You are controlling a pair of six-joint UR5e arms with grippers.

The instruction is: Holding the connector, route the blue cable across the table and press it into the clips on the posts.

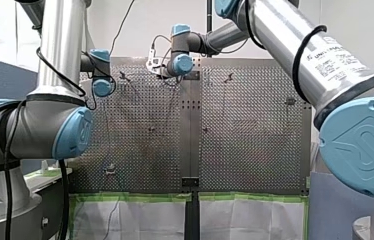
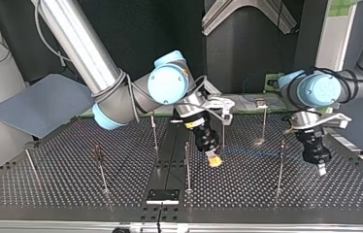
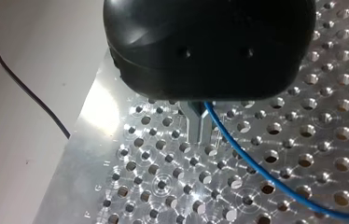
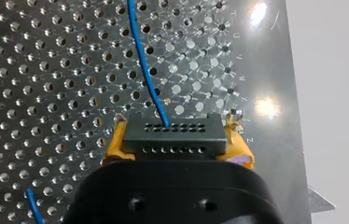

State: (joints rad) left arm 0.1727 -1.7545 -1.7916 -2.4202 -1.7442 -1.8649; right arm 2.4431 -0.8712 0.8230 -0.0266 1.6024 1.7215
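Note:
My right gripper [image 4: 175,140] has its yellow pads shut on a black connector [image 4: 172,142]. The blue cable [image 4: 144,65] leaves the connector and runs ahead over the perforated table. In the top view my right gripper [image 2: 213,160] hangs low over the table's middle, between thin posts. The cable [image 2: 252,152] stretches from it toward the view's right, to my left gripper [image 2: 321,168]. In the left wrist view my left gripper [image 3: 200,140] has its metal fingers shut on the blue cable [image 3: 256,168], close above the table near its edge.
Thin upright posts [image 2: 187,165] [image 2: 280,165] [image 2: 100,165] stand spread over the perforated table [image 2: 48,184]. A grey board [image 2: 39,107] lies at the top view's left. A black plate [image 2: 162,195] sits at the near edge. A black wire [image 3: 23,88] runs beside the table.

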